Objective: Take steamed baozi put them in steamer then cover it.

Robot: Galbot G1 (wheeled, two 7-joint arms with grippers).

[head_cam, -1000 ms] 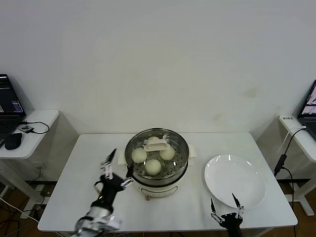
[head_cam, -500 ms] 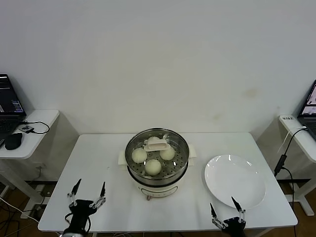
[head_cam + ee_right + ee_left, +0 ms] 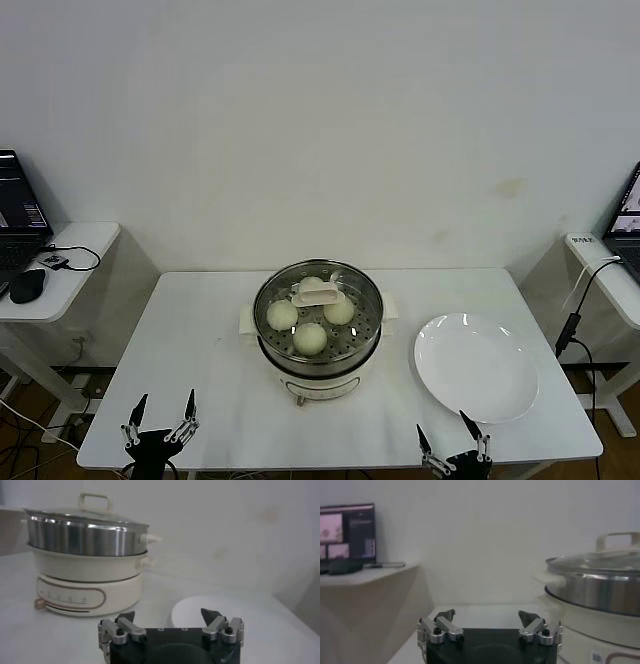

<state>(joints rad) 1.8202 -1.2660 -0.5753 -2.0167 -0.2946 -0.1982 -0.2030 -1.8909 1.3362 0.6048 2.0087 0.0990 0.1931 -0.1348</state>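
The steamer (image 3: 318,352), a shiny steel pot on a cream-white base, stands mid-table. Its glass cover (image 3: 350,290) sits on it, bar handle up. Several cream-white steamed baozi (image 3: 310,337) show through the glass on the perforated tray. My left gripper (image 3: 163,405) hovers open and empty at the table's front left edge, well clear of the pot. My right gripper (image 3: 441,425) hangs open and empty at the front right edge, below the plate. The left wrist view has the left gripper (image 3: 486,614) beside the steamer (image 3: 592,587). The right wrist view has the right gripper (image 3: 168,613) facing the steamer (image 3: 85,540).
An empty white plate (image 3: 477,366) lies right of the steamer, also seen as the plate (image 3: 210,611) in the right wrist view. A side table with a laptop (image 3: 18,215) and mouse stands at the left. Another side table with a cable (image 3: 575,320) stands at the right.
My left gripper has drawn back from beside the steamer's left side to the table's front left edge. The right gripper has shifted slightly at the front edge.
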